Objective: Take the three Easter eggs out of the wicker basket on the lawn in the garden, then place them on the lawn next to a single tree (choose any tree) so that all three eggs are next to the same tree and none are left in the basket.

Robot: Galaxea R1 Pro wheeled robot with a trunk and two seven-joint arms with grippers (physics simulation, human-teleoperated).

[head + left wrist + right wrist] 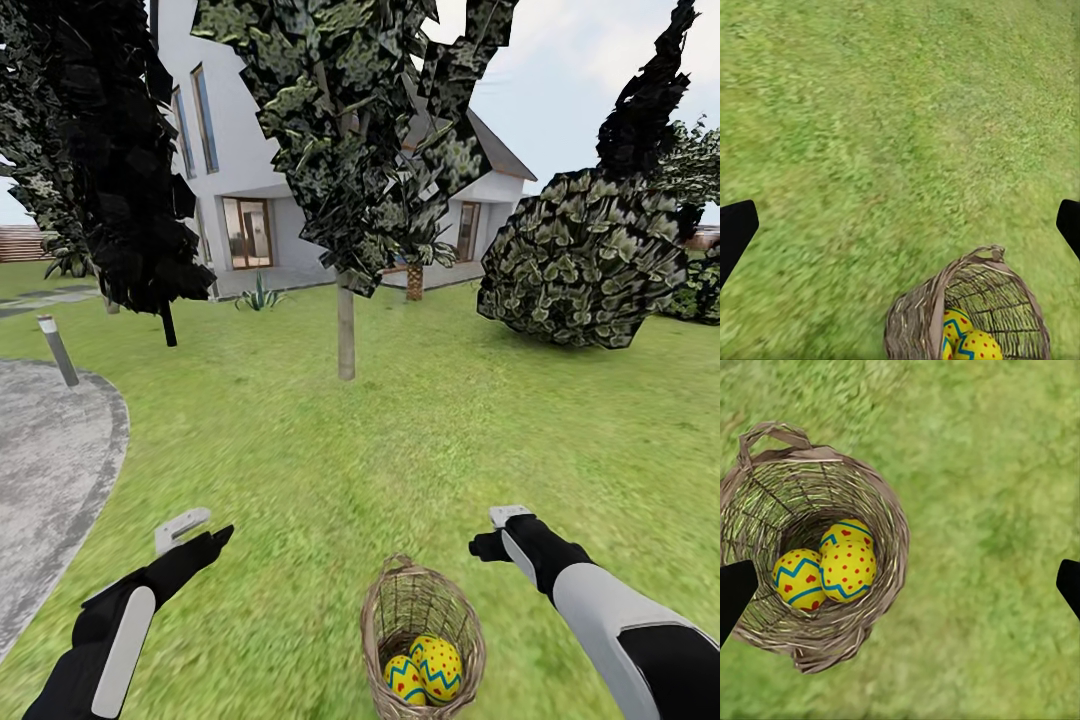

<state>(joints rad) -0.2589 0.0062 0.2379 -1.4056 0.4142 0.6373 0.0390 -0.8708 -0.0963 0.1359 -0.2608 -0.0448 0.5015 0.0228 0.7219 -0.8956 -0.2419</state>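
The wicker basket [372, 612] stands on the lawn [330, 460] just in front of me, between my two arms. In the right wrist view three yellow Easter eggs [847, 571] with blue zigzags and red dots lie together at the bottom of the basket [897, 521]. My right gripper [900, 589] hangs open above the grass, beside the basket, one fingertip [733, 589] over its rim. My left gripper [900, 229] is open too, over bare grass, with the basket [911, 326] and two eggs [957, 324] off to one side. A tree [346, 335] with a pale bare trunk rises ahead.
A grey paved patio [50, 470] curves in at the left with a short bollard [58, 350] by it. A near-black tree [120, 180] stands far left, a round bush [580, 260] far right, and a white house [250, 200] behind. Open grass lies between basket and tree.
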